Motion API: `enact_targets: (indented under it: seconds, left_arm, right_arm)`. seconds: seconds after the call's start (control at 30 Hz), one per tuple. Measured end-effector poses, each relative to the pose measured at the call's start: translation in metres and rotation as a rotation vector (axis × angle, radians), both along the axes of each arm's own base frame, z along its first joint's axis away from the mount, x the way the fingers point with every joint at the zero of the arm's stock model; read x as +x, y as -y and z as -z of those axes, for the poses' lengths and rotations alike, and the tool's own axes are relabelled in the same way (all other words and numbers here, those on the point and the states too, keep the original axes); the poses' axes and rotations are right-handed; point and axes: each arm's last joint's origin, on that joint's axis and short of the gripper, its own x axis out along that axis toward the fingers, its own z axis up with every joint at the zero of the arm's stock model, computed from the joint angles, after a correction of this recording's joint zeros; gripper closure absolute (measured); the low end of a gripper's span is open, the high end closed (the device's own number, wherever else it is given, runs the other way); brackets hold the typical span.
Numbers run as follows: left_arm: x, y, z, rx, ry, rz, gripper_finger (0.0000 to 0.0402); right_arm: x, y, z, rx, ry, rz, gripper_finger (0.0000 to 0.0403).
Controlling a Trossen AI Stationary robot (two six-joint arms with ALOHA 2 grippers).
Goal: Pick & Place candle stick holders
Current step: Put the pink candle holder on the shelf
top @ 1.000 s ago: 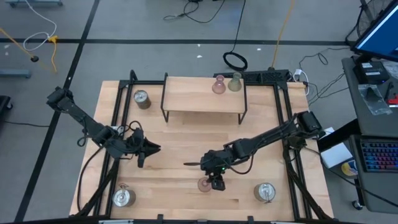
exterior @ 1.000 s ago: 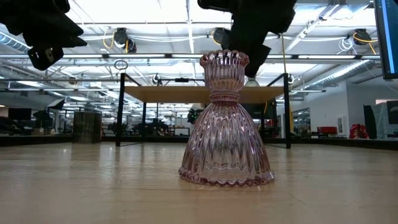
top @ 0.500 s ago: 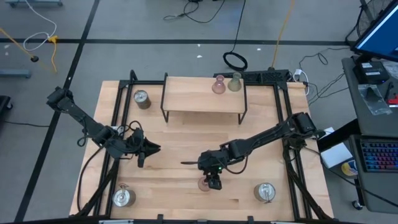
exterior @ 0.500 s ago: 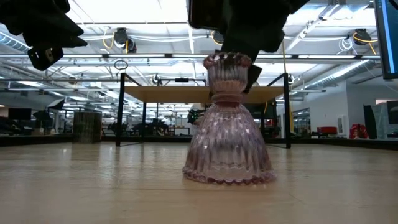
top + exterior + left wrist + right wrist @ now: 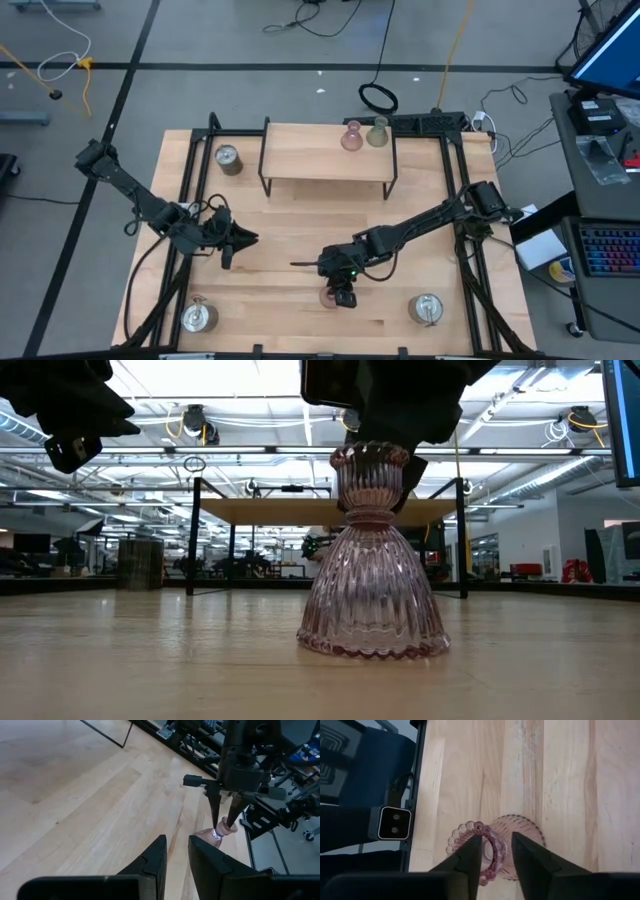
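A pink ribbed glass candle stick holder (image 5: 372, 580) stands on its wide base near the table's front edge, and my right gripper (image 5: 342, 296) is down on its top cup, closing on it. The same holder shows in the right wrist view (image 5: 522, 827). Left of the centre, my left gripper (image 5: 245, 239) hovers above the table, slightly open and with nothing between its fingers. A pink holder (image 5: 351, 138) and a greenish holder (image 5: 377, 133) stand on a raised wooden shelf (image 5: 325, 165) at the far side. My right gripper comes from above, slanting down, onto the beaded rim of the top cup (image 5: 495, 851). The cup's wall sits between the two fingers: one finger (image 5: 472, 851) lies over the hollow and the other (image 5: 527, 855) outside it. The holder stands upright, base on the table.
Round metal holders stand at the far left (image 5: 228, 158), near left (image 5: 198, 317) and near right (image 5: 427, 309). The shelf's black legs and the black frame rails (image 5: 462, 190) border the open wood in the middle.
My right gripper has sunk a little onto the pink holder's top cup. The holder has been nudged slightly toward the table's right and stays upright on its base.
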Motion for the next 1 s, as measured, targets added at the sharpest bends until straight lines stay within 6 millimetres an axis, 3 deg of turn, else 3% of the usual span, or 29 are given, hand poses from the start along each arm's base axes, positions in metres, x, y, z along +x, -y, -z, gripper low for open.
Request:
enact_targets:
  seconds: [0.27,0.73,1.0]
  left_arm:
    - [0.000,0.000,0.000,0.002,0.000,0.001,0.0321]
    - [0.000,0.000,0.000,0.001,0.000,0.000,0.0321]
    - [0.000,0.000,0.000,0.020,-0.004,0.006,0.0321]
  right_arm:
    - [0.000,0.001,-0.001,-0.015,0.006,0.000,0.0369]
    - [-0.001,0.002,-0.003,-0.027,0.009,0.015,0.0372]
    - [-0.009,0.016,-0.026,-0.023,0.026,0.052,0.0382]
